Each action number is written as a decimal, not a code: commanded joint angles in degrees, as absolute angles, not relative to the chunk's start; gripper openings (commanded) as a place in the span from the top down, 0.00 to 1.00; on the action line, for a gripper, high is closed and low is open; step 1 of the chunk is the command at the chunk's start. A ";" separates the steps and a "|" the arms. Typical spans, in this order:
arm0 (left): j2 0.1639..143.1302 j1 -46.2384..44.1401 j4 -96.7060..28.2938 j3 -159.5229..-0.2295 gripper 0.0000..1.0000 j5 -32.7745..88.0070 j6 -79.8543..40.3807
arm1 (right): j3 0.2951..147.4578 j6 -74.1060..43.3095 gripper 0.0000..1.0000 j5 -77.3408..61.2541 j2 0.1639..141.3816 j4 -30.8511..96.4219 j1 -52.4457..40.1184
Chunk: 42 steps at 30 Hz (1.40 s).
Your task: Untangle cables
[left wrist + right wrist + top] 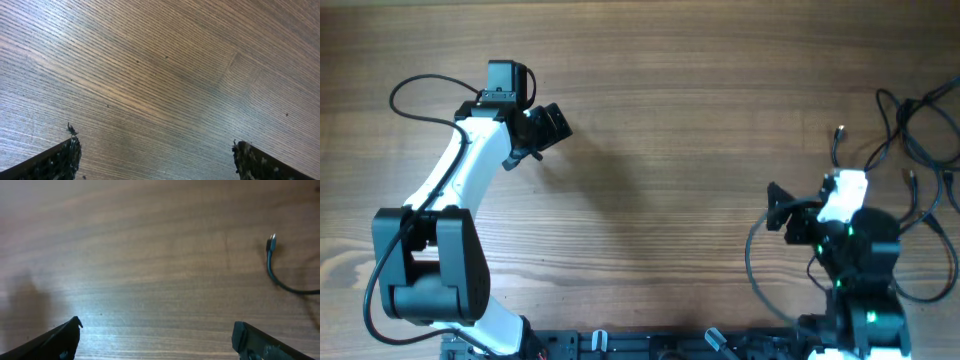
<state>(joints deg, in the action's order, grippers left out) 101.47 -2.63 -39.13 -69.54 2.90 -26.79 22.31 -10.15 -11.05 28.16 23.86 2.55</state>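
Note:
The cables point(912, 150) lie as a loose tangle of thin black cords at the table's far right edge, partly cut off by the frame. One plug end point(840, 133) sticks out to the left, just above my right arm. In the right wrist view that metal-tipped cable end point(271, 243) lies at the upper right, well ahead of the fingers. My right gripper point(778, 208) point(157, 332) is open and empty, pointing left over bare wood. My left gripper point(550, 124) point(155, 152) is open and empty far to the left, with only wood under it.
The wooden table point(660, 150) spreads between the two arms. The left arm's own thick black wire point(415, 95) loops at the far left. The right arm's wire point(752, 270) curves beside its base. A black rail point(650, 345) runs along the front edge.

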 commanded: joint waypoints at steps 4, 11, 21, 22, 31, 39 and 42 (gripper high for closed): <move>102.17 -2.57 -38.98 -69.21 0.00 3.16 -25.69 | 16.86 -9.41 0.00 -10.33 15.92 19.07 2.42; 102.19 -2.57 -38.98 -69.21 0.00 3.18 -25.69 | 14.00 -9.39 0.00 -10.33 6.92 14.52 2.42; 102.17 -2.57 -38.98 -69.21 0.00 3.18 -25.69 | 7.53 -9.39 0.00 -10.33 0.19 8.14 2.44; 102.17 -2.57 -38.98 -69.21 0.00 3.16 -25.69 | 7.46 -9.37 0.00 -10.33 0.19 8.10 2.44; 102.17 -2.57 -38.96 -69.21 0.00 3.16 -25.69 | 7.46 -9.39 0.00 -10.33 0.16 -9.02 2.44; 102.19 -2.57 -38.98 -69.21 0.00 3.16 -25.69 | 5.45 -9.37 0.00 -10.35 0.16 -19.84 2.44; 102.17 -2.57 -38.98 -69.21 0.00 3.18 -25.69 | 1.80 -9.39 0.00 -10.35 0.16 -22.55 2.44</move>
<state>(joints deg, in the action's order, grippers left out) 101.47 -2.63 -38.98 -69.54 2.92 -26.79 5.82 -10.13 -10.87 0.82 -21.04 2.55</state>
